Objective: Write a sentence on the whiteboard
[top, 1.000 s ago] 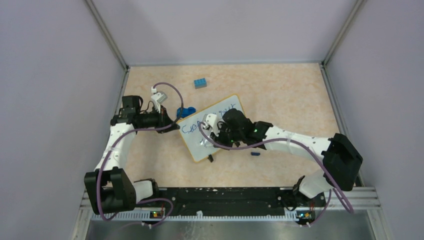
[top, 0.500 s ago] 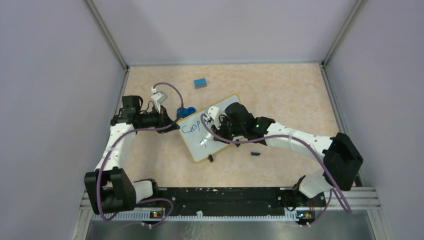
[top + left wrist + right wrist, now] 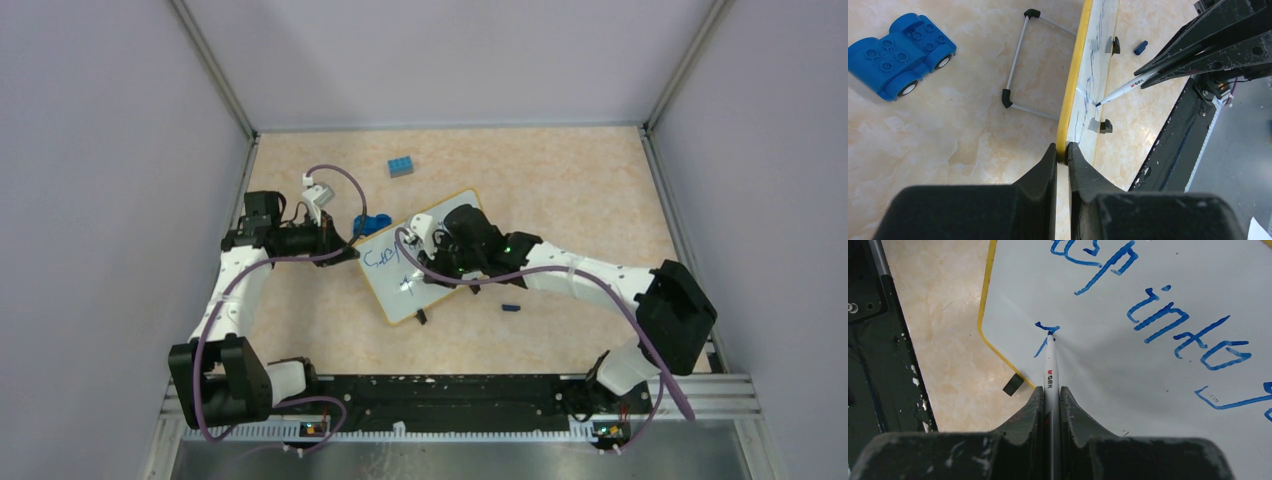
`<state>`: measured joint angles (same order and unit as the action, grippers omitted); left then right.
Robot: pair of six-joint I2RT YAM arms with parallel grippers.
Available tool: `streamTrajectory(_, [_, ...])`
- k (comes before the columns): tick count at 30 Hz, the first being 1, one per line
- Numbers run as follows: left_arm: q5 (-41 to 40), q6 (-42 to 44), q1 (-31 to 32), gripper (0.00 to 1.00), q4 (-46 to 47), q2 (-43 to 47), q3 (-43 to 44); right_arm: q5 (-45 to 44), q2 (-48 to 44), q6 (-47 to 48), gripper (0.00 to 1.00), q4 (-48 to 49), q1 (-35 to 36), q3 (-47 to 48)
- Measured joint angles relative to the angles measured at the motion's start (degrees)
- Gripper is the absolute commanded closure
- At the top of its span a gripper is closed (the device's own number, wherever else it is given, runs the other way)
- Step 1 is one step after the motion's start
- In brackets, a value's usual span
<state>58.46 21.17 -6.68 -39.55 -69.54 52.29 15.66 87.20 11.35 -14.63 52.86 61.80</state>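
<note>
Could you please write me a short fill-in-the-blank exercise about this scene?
1. The right gripper is shut on a ____ whose tip touches the whiteboard.
2. The left gripper pinches the whiteboard's ____ rim.
3. The writing on the board is ____.
4. The wheeled blue toy beside the board is a ____.

Missing words: pen, yellow, blue, car.
</note>
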Motion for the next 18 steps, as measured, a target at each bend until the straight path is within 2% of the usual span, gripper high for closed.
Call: streamTrajectory(18, [0.0, 0.0, 0.0, 1.00, 0.1, 0.0, 0.0, 0.7, 0.0, -0.5, 1.00, -0.4, -1.4, 0.9])
